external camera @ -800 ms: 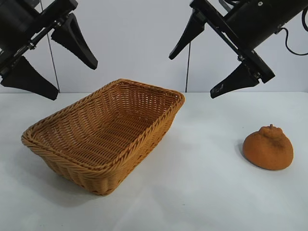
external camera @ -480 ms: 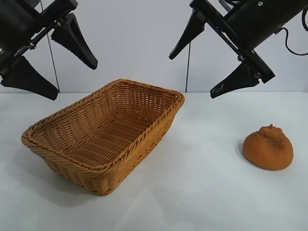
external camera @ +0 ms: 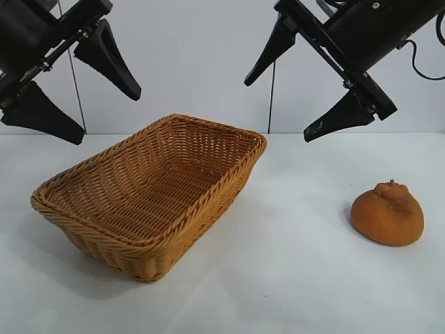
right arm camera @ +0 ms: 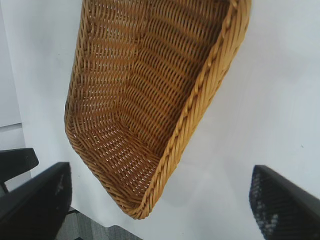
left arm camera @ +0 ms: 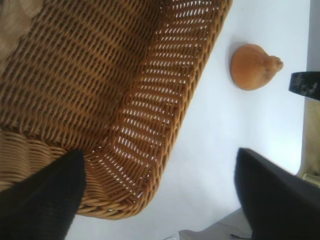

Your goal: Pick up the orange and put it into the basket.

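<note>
Both grippers' jaws gape, empty; orange [external camera: 387,213] sits on the table right of the basket [external camera: 149,195], below the right gripper [external camera: 297,94], which is nearer; left gripper [external camera: 76,90] hangs above the basket's far side.

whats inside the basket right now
Nothing: the basket shows only bare weave on its floor and walls in all three views. The orange sits outside on the table. What lies under the basket is covered.

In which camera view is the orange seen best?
The exterior view: the orange sits whole on the table, right of the basket, knob and stem up. The left wrist view shows it smaller, farther off. The right wrist view shows no orange.
</note>
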Controlling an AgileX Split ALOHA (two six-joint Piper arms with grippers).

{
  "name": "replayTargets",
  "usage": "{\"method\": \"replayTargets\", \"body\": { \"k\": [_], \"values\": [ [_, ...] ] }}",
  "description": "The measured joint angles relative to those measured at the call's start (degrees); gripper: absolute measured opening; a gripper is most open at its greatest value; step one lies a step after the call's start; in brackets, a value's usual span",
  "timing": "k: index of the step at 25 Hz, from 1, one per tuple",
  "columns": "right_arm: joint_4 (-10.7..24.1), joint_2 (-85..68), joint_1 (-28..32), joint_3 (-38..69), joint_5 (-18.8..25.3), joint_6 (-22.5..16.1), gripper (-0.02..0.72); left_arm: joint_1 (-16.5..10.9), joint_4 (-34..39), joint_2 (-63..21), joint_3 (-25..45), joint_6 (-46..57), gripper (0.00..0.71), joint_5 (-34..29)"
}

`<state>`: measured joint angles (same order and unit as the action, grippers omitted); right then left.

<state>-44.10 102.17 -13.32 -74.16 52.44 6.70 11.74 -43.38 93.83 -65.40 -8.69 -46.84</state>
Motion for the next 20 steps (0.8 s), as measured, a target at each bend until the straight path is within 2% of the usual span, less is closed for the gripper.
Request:
{"method": "replayTargets", "body": {
  "k": [16, 20],
  "values": [
    [0.06, 0.00, 0.00, 0.00, -0.12, 0.00, 0.661, 0.00, -0.17, 0.00, 0.00, 0.18, 0.582, 0.02],
    [0.06, 0.00, 0.00, 0.00, -0.01, 0.00, 0.661, 0.00, 2.68, -0.44, 0.00, 2.99, 0.582, -0.24]
  ]
}}
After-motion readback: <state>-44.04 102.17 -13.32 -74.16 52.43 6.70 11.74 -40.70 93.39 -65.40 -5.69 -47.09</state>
